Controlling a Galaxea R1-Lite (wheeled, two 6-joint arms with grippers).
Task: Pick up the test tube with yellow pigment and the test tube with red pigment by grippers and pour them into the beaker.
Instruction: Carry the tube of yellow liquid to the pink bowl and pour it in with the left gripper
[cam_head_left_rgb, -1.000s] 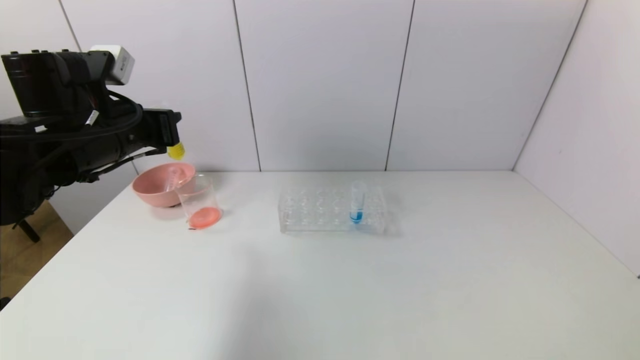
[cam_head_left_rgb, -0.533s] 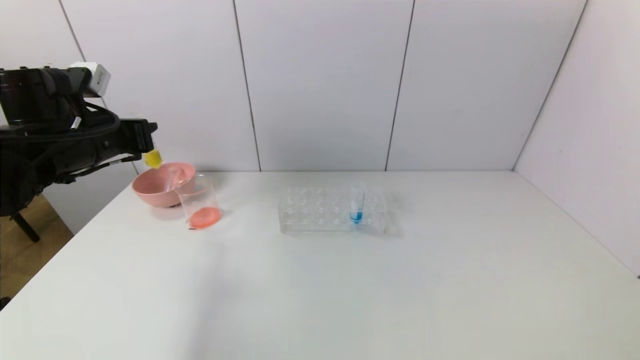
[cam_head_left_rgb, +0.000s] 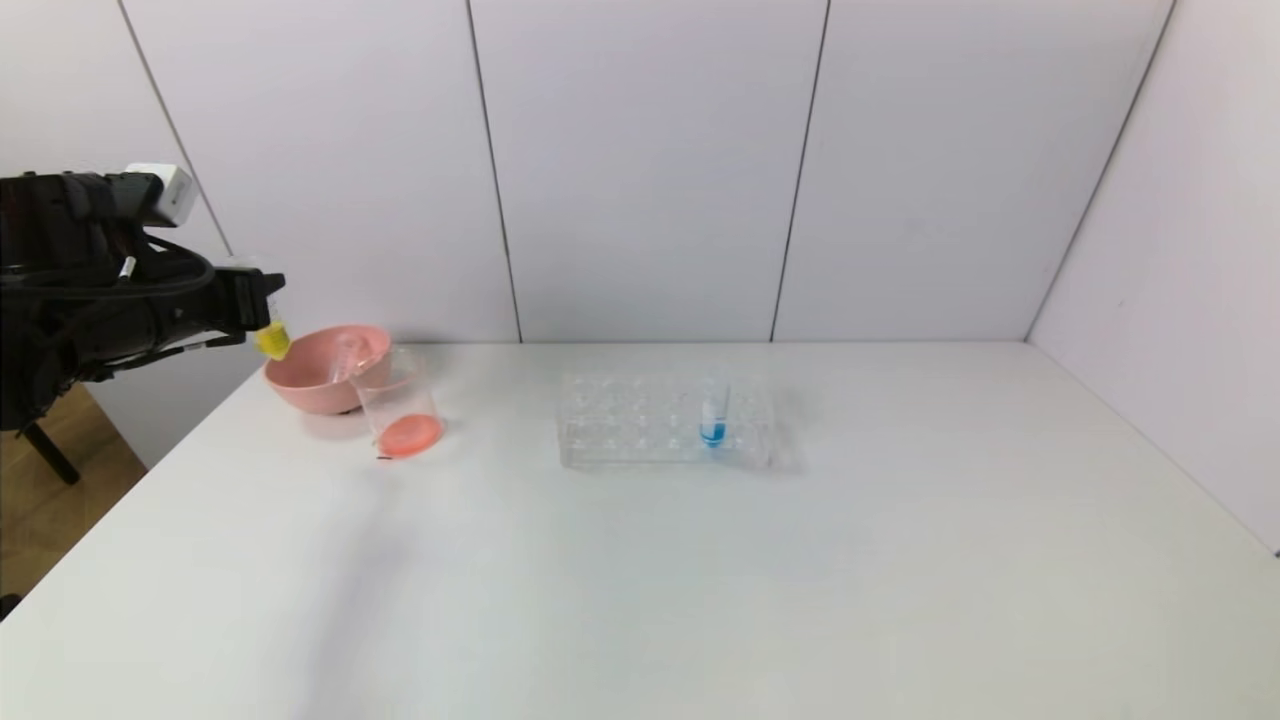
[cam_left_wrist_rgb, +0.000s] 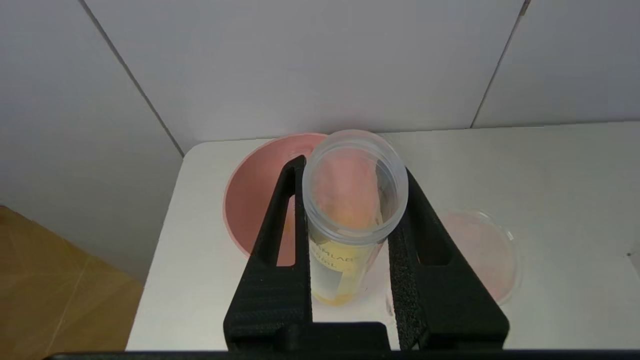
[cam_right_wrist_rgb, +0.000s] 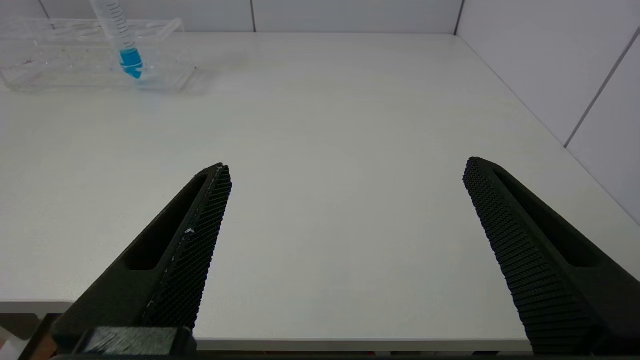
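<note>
My left gripper (cam_head_left_rgb: 255, 300) is shut on the test tube with yellow pigment (cam_head_left_rgb: 272, 342), held in the air at the left rim of the pink bowl (cam_head_left_rgb: 310, 385). In the left wrist view the gripper (cam_left_wrist_rgb: 352, 167) clamps the tube (cam_left_wrist_rgb: 345, 250); its open mouth faces the camera and yellow liquid sits in its tip, over the bowl (cam_left_wrist_rgb: 250, 200). The beaker (cam_head_left_rgb: 398, 400) stands right of the bowl with red-orange liquid in its bottom, and shows in the left wrist view (cam_left_wrist_rgb: 480, 255). A clear tube (cam_head_left_rgb: 345, 357) leans in the bowl; I cannot tell its marks. My right gripper (cam_right_wrist_rgb: 345, 170) is open and empty.
A clear rack (cam_head_left_rgb: 640, 425) stands mid-table with a blue-liquid tube (cam_head_left_rgb: 713, 410) in it; both show far off in the right wrist view, rack (cam_right_wrist_rgb: 60, 65) and tube (cam_right_wrist_rgb: 125, 45). The right gripper hovers over the table's front edge (cam_right_wrist_rgb: 350, 342). Walls close the back and right.
My left gripper has moved left and down with the yellow tube, from above the bowl and beaker to the bowl's left rim. Nothing else has moved.
</note>
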